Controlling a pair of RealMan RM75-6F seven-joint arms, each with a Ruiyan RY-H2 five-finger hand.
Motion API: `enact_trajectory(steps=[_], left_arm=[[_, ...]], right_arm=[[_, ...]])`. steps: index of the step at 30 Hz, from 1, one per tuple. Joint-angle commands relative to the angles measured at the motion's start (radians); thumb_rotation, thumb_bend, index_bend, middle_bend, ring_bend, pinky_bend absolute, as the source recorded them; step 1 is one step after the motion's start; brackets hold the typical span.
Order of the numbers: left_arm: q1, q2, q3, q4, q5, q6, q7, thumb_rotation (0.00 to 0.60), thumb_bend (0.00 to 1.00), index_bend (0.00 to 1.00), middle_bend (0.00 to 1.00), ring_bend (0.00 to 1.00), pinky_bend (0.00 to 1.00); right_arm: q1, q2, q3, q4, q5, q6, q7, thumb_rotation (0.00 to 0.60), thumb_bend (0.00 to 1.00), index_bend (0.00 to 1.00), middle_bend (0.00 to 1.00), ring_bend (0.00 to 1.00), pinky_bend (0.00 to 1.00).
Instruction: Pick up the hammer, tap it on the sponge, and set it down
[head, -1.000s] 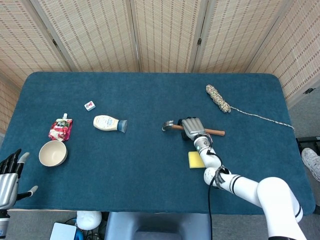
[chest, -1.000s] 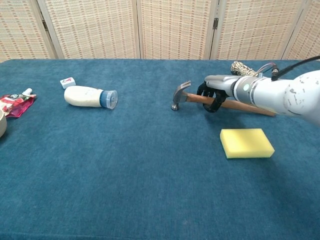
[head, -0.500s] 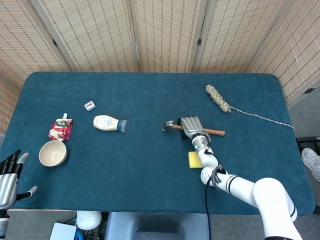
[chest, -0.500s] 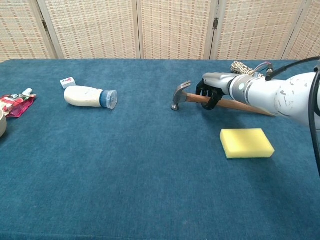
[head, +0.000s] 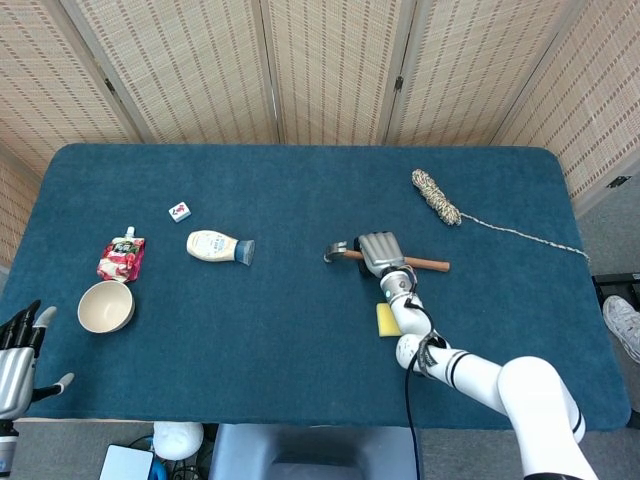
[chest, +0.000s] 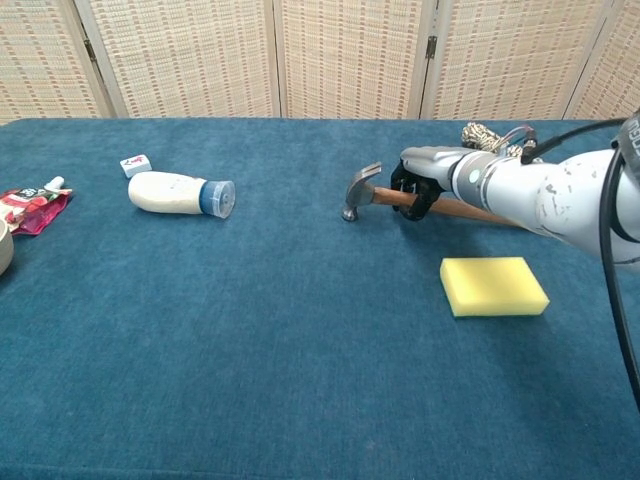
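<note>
The hammer (head: 432, 264) lies on the blue table, its steel head (chest: 357, 191) pointing left and its wooden handle running right. My right hand (head: 380, 253) sits over the handle just behind the head. In the chest view the right hand (chest: 424, 182) has its dark fingers curled around the handle. The yellow sponge (chest: 493, 286) lies flat in front of the hammer, nearer to me; in the head view the sponge (head: 385, 321) is partly hidden by my right forearm. My left hand (head: 20, 347) hangs off the table's near left corner, fingers apart and holding nothing.
A white bottle with a blue cap (head: 218, 246) lies on its side at centre left. A small tile (head: 180, 211), a red pouch (head: 121, 258) and a cream bowl (head: 106, 306) sit at the left. A coil of rope (head: 436, 195) lies at the back right.
My right hand has slid a little to the left along the handle, closer to the hammer's head. The hammer, the sponge and my left hand have stayed where they were.
</note>
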Motion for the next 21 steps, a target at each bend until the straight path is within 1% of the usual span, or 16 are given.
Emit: enact_trajectory(steps=[1,4,7,10,13,16,21], left_arm=[[0.001,0.0,-0.001,0.001,-0.002,0.001,-0.001,0.6,0.15,0.08,0.0,0.0,0.14],[0.003,0.001,0.0,0.002,-0.002,0.001,-0.001,0.6,0.15,0.08,0.0,0.0,0.14],[0.005,0.003,0.001,0.0,-0.003,0.001,-0.002,0.6,0.15,0.08,0.0,0.0,0.14],[0.007,0.005,0.001,0.0,-0.003,0.003,-0.004,0.6,0.15,0.08,0.0,0.0,0.14],[0.01,0.006,0.001,0.001,-0.005,0.005,-0.005,0.6,0.15,0.08,0.0,0.0,0.14],[0.011,0.005,0.001,0.0,-0.006,0.006,-0.003,0.6,0.15,0.08,0.0,0.0,0.14],[0.014,0.004,0.003,-0.001,-0.006,0.008,-0.001,0.6,0.15,0.08,0.0,0.0,0.14]], right_arm=[[0.001,-0.009,0.001,0.007,-0.006,0.013,-0.008,0.6,0.48,0.54,0.5,0.38,0.35],[-0.001,-0.017,0.003,0.014,-0.009,0.023,-0.016,0.6,0.51,0.59,0.54,0.42,0.37],[-0.003,-0.023,0.002,0.019,-0.008,0.025,-0.03,0.6,0.52,0.61,0.56,0.44,0.38],[-0.008,-0.024,0.001,0.021,-0.013,0.032,-0.037,0.6,0.52,0.64,0.58,0.46,0.42],[-0.018,-0.019,0.002,0.015,-0.024,0.038,-0.033,0.6,0.55,0.67,0.6,0.49,0.46],[-0.034,-0.004,0.001,-0.004,-0.051,0.048,-0.016,0.6,0.61,0.7,0.63,0.52,0.51],[-0.068,0.04,0.0,-0.054,-0.106,0.067,0.03,0.6,0.76,0.75,0.67,0.58,0.62]])
